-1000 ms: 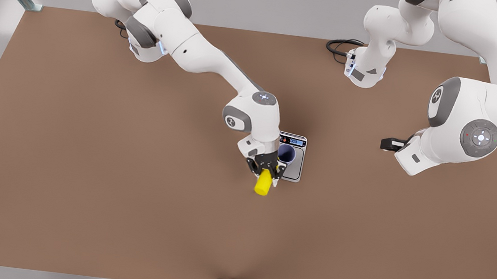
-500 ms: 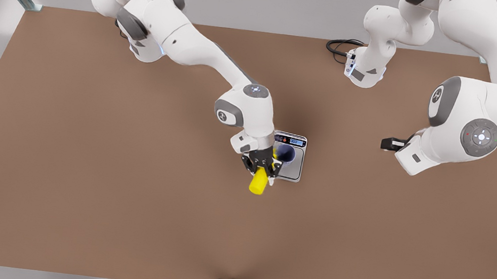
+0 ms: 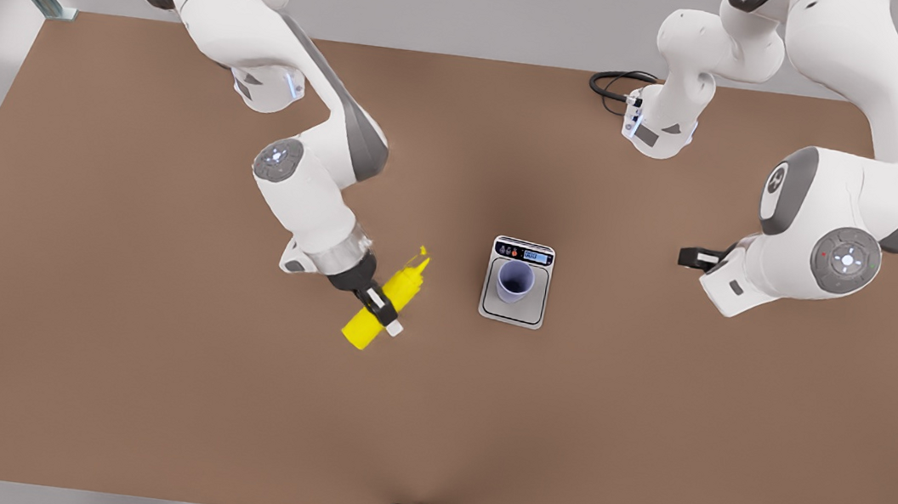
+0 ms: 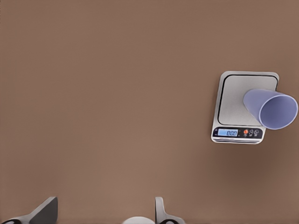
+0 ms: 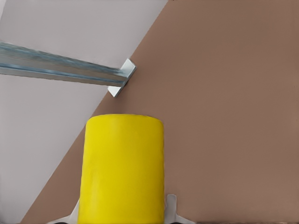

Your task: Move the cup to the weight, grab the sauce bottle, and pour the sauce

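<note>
Sauce bottle sits pinched across its middle by the right gripper, held well apart from the weight, nozzle aimed up toward it. The cup already stands on the weight's platform, so moving and picking up look done; whether sauce has been poured cannot be told. The left gripper waits high over the counter, fingers spread and empty.

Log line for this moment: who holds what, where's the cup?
right hand: shut on sauce bottle, beside weight | left hand: open, waiting | cup: upright on weight
</note>
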Motion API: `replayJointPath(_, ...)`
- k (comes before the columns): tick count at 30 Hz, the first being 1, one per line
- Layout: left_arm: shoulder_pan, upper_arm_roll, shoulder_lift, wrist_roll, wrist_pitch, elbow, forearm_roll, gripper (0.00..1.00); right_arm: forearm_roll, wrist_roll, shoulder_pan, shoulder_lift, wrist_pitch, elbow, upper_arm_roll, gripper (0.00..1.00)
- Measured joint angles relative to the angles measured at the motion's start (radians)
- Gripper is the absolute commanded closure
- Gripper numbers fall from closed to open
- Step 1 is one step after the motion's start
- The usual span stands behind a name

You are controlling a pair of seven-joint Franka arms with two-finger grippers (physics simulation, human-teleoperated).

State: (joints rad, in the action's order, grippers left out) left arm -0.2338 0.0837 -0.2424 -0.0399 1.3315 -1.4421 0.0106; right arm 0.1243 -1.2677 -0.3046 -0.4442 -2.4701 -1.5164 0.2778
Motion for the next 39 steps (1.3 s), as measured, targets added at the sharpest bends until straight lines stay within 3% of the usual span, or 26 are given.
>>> replayJointPath(6,0.001,0.001,0.003,-0.003,0.0,0.005,0.002,0.0,0.406,0.154,0.153,0.103,0.04,-0.144,0.035,0.59)
replayJointPath(9,0.0,0.0,0.004,-0.01,-0.004,0.005,0.003,0.0,0.757,0.373,0.238,0.154,0.055,-0.272,0.035,0.57)
replayJointPath(12,-0.004,-0.001,0.002,-0.009,-0.011,0.003,0.003,0.0,0.918,0.475,0.331,0.17,0.19,-0.319,0.034,0.57)
replayJointPath(25,-0.004,0.0,-0.015,-0.009,-0.012,-0.004,0.004,0.0,1.097,0.384,0.618,0.098,0.62,-0.32,-0.01,0.58)
replayJointPath(28,-0.004,-0.001,-0.014,-0.009,-0.014,-0.003,0.004,0.0,1.098,0.201,0.698,0.084,0.649,-0.322,0.077,0.56)
replayJointPath(31,-0.003,-0.001,-0.015,-0.011,-0.02,-0.004,0.004,0.0,1.095,0.242,0.744,0.063,0.654,-0.386,0.142,0.56)
replayJointPath(39,-0.003,0.001,-0.032,-0.01,-0.024,-0.005,0.004,0.0,1.015,0.43,0.82,0.013,0.658,-0.547,0.145,0.56)
